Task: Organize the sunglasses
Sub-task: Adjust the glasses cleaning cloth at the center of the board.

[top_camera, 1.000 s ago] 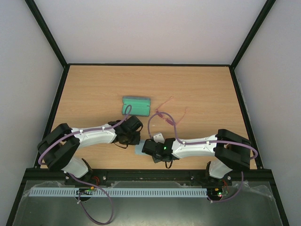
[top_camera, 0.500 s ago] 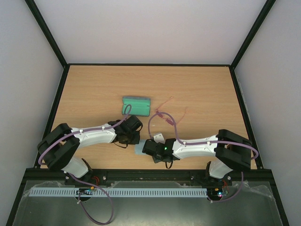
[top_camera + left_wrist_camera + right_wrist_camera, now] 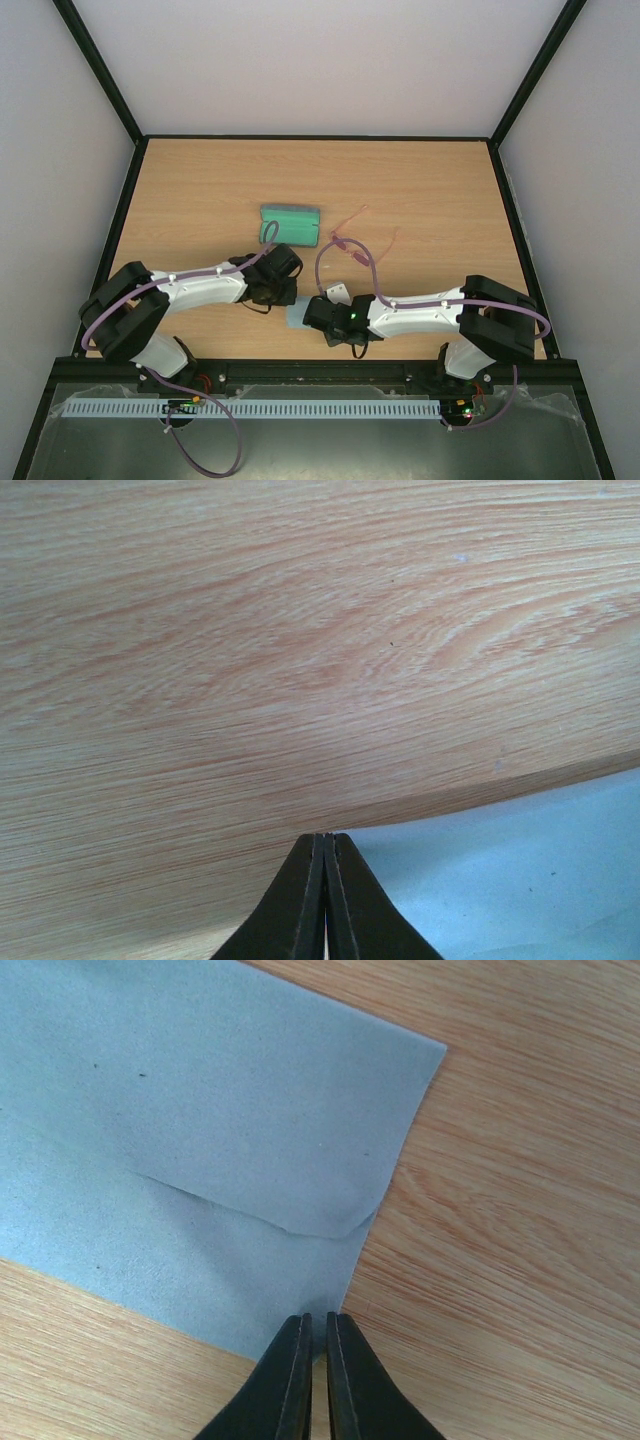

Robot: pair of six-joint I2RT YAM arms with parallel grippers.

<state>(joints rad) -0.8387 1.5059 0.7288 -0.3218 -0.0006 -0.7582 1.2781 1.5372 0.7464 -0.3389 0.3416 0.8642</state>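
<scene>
The sunglasses (image 3: pixel 352 238), thin pink frame and slim arms, lie on the table right of the green-grey case (image 3: pixel 290 224). Both grippers are low at the near middle, apart from the sunglasses. A light blue cloth (image 3: pixel 296 319) lies between them. My left gripper (image 3: pixel 325 836) is shut, its tips right at a corner of the cloth (image 3: pixel 520 870), whose edge is raised off the wood. My right gripper (image 3: pixel 319 1317) is slightly open at another corner of the cloth (image 3: pixel 200 1130), which has a fold across it. In the top view both sets of fingers are hidden under the wrists.
The wooden table (image 3: pixel 200 190) is walled by a black frame and white panels. A purple cable (image 3: pixel 345 255) from the right arm loops over the table just beside the sunglasses. The two wrists nearly touch over the cloth.
</scene>
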